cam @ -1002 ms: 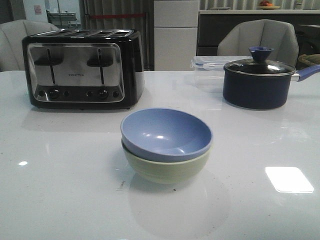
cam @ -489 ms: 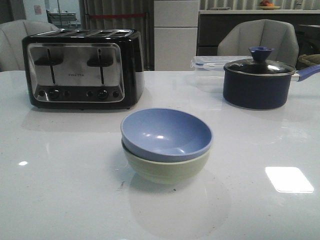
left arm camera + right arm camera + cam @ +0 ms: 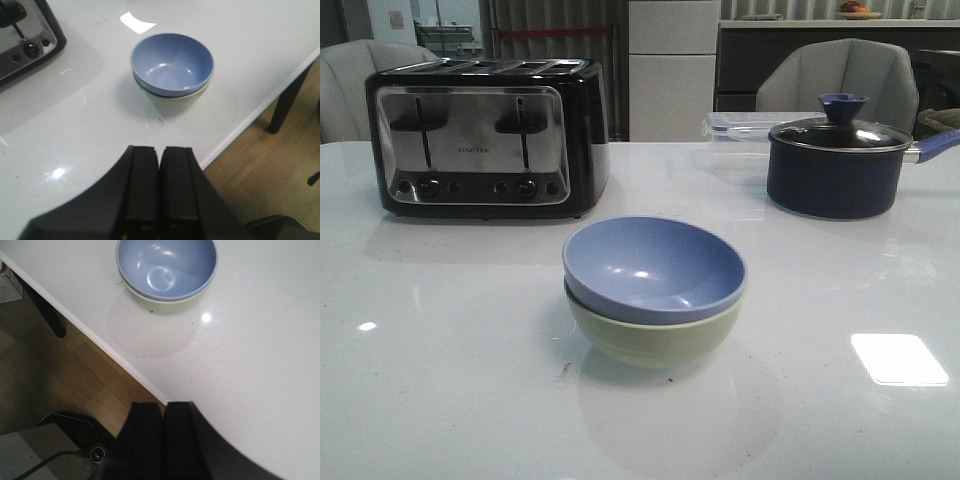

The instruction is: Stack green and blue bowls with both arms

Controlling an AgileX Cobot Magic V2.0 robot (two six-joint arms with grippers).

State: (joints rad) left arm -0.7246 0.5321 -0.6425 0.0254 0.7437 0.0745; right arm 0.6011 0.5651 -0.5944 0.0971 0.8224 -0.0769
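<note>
Nearest of all, over the table's near edge: left end effector (image 3: 159, 200) pressed together, nothing between the fingers, well back from the stack. Right end effector (image 3: 164, 440) likewise closed on nothing, hanging by the same edge with wooden floor showing below. Neither visible from the front view.

Next out, on the white table (image 3: 440, 380), middle of the scene: blue bowl (image 3: 654, 268) nested inside the green bowl (image 3: 650, 336), rims nearly level, blue sitting a touch proud and leaning slightly toward the right. Touching all the way round as far as can be seen. Looks like job done — stacked, nobody holding.

On handling, a judgement only: glossy, thick-walled, probably light plastic or melamine, stiff rather than brittle, not too slick thanks to faint ridging outside. Best hold likely a pinch over the rim, one finger inside, one outside; for the pair, the green wall just under the blue lip. Glossy table, so a nudge could send the stack sliding.

Farther back: black and steel four-slot toaster (image 3: 485, 135) at far left, dark navy lidded pot (image 3: 838, 160) at far right, clear lidded container (image 3: 740, 135) just behind and left of the pot.
</note>
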